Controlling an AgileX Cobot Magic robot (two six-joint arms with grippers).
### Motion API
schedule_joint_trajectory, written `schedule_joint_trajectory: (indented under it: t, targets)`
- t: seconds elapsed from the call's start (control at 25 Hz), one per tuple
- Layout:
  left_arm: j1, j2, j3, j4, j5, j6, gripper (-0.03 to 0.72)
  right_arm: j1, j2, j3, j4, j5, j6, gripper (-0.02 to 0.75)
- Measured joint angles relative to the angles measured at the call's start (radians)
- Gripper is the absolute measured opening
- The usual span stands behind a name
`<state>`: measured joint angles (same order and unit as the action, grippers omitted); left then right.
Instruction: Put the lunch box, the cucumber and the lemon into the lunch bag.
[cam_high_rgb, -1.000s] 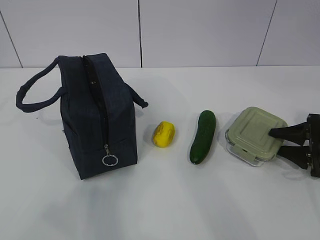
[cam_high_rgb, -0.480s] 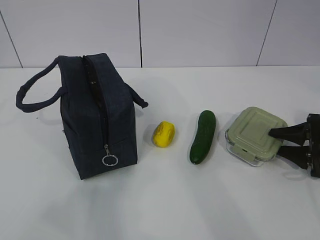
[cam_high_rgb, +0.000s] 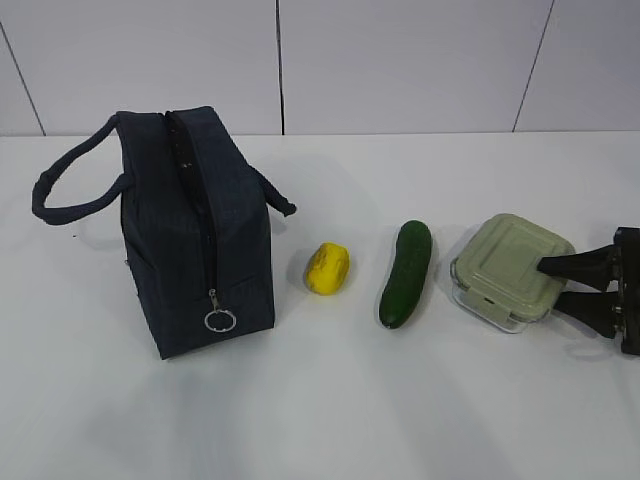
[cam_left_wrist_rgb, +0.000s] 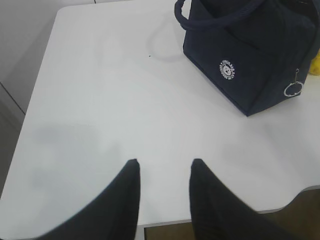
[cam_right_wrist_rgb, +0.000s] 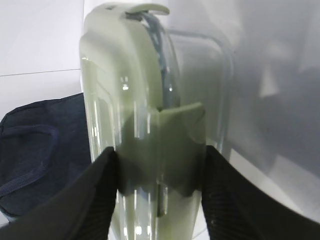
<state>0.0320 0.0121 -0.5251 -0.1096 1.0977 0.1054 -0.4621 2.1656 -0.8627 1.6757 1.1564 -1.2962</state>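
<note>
The lunch box (cam_high_rgb: 510, 268), clear glass under a pale green lid, rests on the table at the right. My right gripper (cam_high_rgb: 552, 283) is shut on it from the right, one finger on the lid and one below against the glass. Up close the lunch box (cam_right_wrist_rgb: 150, 115) fills the gap of the right gripper (cam_right_wrist_rgb: 159, 155), both fingers touching it. The dark green cucumber (cam_high_rgb: 406, 273) lies to its left, and the yellow lemon (cam_high_rgb: 327, 268) lies further left. At the left stands the navy lunch bag (cam_high_rgb: 195, 235), ring pull (cam_high_rgb: 220, 320) hanging low. My left gripper (cam_left_wrist_rgb: 162, 165) is open and empty above bare table.
The white table's near edge (cam_left_wrist_rgb: 165, 224) runs just beneath the left fingers, with its left edge close by. The lunch bag (cam_left_wrist_rgb: 250, 55) stands to the upper right of the left gripper. A loop handle (cam_high_rgb: 70, 190) sticks out to the bag's left.
The right gripper's fingers have closed in very slightly on the lunch box. Nothing else has moved.
</note>
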Motion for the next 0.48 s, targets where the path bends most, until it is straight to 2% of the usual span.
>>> schedule_joint_trajectory:
  t: [0.48]
  targets:
    - [0.0, 0.0, 0.0, 0.0, 0.0, 0.0, 0.24, 0.0, -0.027, -0.002, -0.031, -0.027, 0.055, 0.375]
